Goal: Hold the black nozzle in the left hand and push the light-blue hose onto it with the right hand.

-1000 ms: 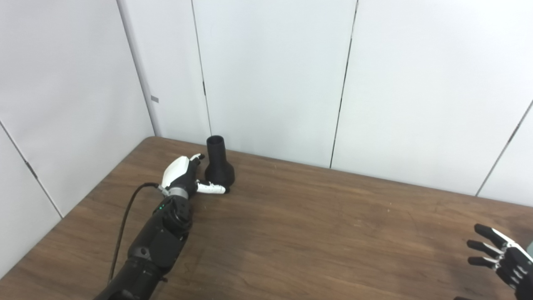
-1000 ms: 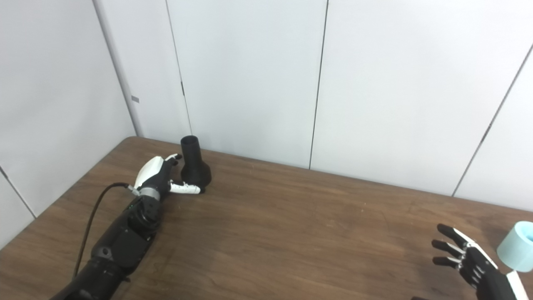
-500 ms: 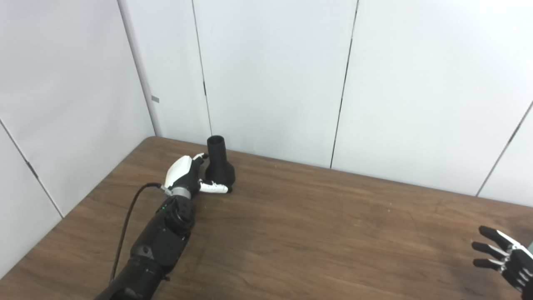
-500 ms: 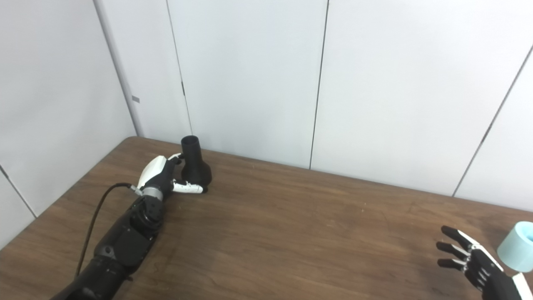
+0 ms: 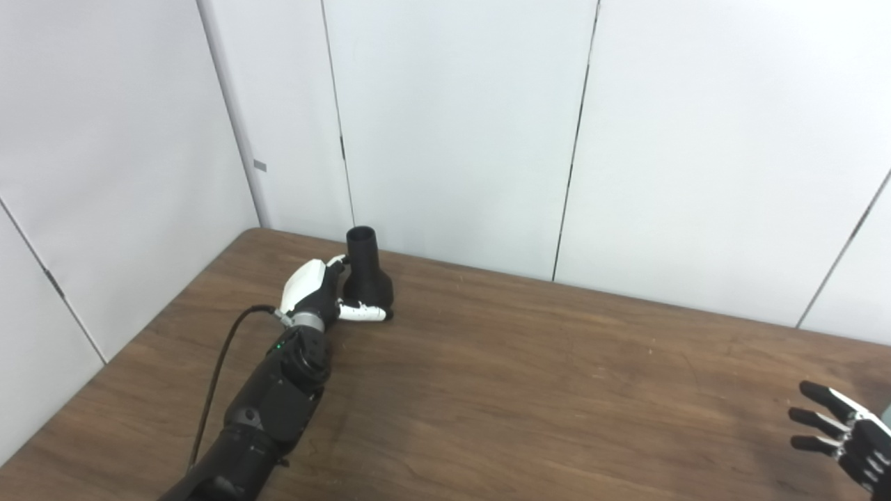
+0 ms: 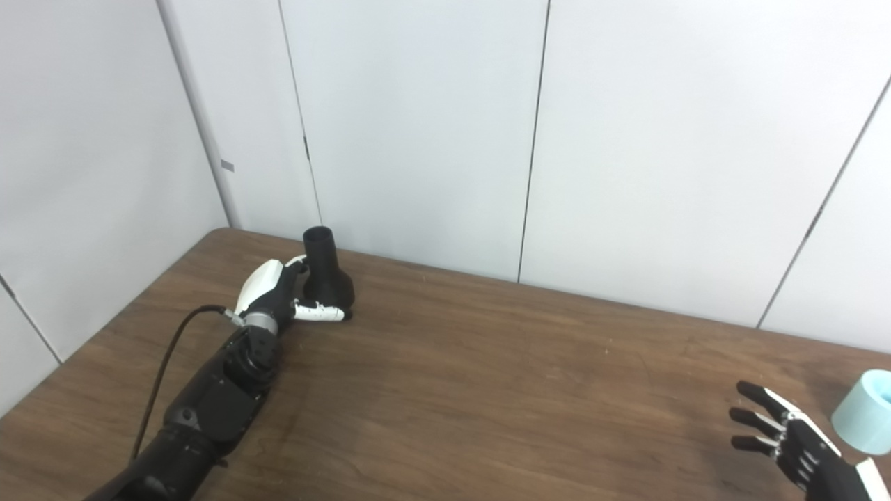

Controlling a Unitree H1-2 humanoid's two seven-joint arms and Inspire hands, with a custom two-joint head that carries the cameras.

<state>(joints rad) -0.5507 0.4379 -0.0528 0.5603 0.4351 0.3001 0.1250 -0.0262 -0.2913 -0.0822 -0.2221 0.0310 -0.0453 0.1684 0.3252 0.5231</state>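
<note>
The black nozzle (image 5: 367, 275) stands upright near the table's far left corner, narrow neck up. My left hand (image 5: 314, 295) is open right beside its left side, thumb stretched along the base in front and fingers reaching behind the neck, not closed on it. The light-blue hose (image 6: 865, 412) is a short tube at the right edge, seen clearly only in the right eye view. My right hand (image 6: 793, 442) is open with fingers spread, just left of the hose and apart from it.
The brown wooden table (image 5: 522, 390) is backed by white wall panels close behind the nozzle and along the left side. A black cable (image 5: 217, 362) runs along my left forearm.
My left hand has slid forward, closer around the nozzle's base and neck. My right hand has barely moved. The nozzle and hose have not moved.
</note>
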